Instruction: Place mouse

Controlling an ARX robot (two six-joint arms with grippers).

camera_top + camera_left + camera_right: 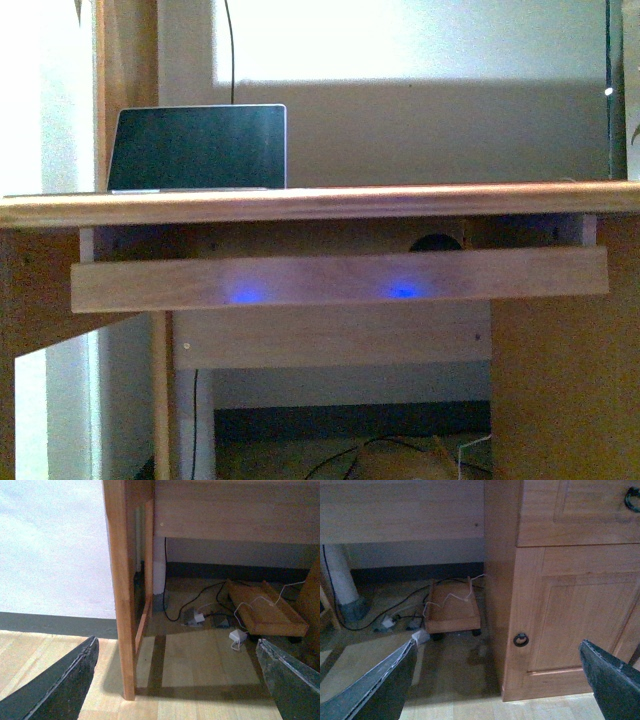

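Mouse is in neither grasp: left gripper [176, 641] and right gripper [497, 642] gape wide, empty, held low, aimed under the desk [120, 580].

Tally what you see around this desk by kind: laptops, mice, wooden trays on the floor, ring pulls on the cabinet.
Laptop: 1
Mouse: 1
Wooden tray: 1
Ring pulls: 2
Total: 5
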